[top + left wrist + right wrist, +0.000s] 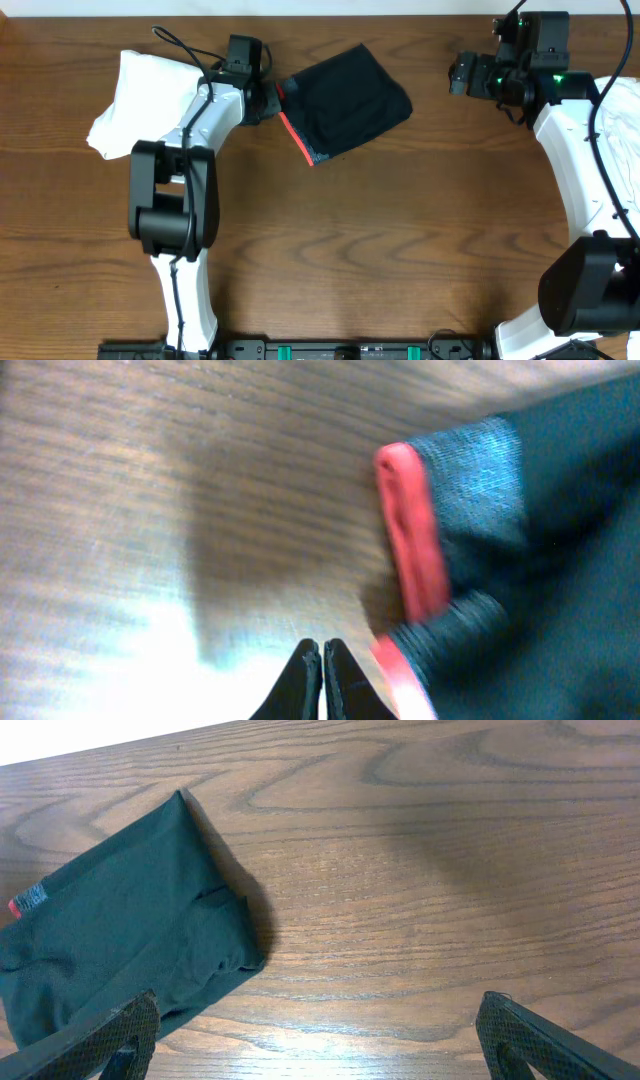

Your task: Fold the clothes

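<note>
A dark folded garment (348, 102) with a red waistband (294, 136) lies at the back middle of the table. It also shows in the left wrist view (530, 560) and in the right wrist view (120, 950). My left gripper (274, 100) is at the garment's left edge; in the left wrist view (322, 660) its fingers are shut and empty, just left of the red band (412, 530). My right gripper (460, 75) hangs at the back right, open and empty; in the right wrist view (315, 1030) it is above bare wood right of the garment.
A white garment (140, 95) lies flat at the back left, partly under the left arm. More white cloth (620, 140) lies at the right edge, under the right arm. The table's back edge runs just behind the garments.
</note>
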Motion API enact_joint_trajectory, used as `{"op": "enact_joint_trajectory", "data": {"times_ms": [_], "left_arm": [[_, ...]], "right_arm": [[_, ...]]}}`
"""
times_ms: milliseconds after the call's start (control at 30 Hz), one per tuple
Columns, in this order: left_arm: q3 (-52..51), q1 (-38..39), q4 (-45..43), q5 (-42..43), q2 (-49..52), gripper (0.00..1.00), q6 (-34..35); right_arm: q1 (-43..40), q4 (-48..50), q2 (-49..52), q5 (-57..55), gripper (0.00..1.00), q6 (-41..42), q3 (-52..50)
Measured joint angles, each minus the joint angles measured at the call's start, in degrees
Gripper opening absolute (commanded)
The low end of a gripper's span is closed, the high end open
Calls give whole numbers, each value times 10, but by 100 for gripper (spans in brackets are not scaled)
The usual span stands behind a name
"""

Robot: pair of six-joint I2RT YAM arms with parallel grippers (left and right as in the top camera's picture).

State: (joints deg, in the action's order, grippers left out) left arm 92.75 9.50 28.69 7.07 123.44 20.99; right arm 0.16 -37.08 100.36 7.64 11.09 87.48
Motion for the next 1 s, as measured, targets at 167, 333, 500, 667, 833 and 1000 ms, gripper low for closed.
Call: {"op": "enact_joint_trajectory", "data": {"times_ms": [167,333,500,667,833,1000], "left_arm": [[-1,10,68,2,-87,43,57],[0,32,99,2,-126,98,92],[0,76,94,2,-115,98,104],[0,113,83,-25,-115,98,121],[0,132,85,-86,-109,98,182],[0,137,84,-118,-84,98,239]], "right_arm": [[0,0,0,0,99,0,0],[0,0,0,0,99,0,0],[0,0,0,0,99,0,0],[0,0,0,0,99,0,0],[0,0,0,0,99,0,0],[0,0,0,0,99,0,0]]}}
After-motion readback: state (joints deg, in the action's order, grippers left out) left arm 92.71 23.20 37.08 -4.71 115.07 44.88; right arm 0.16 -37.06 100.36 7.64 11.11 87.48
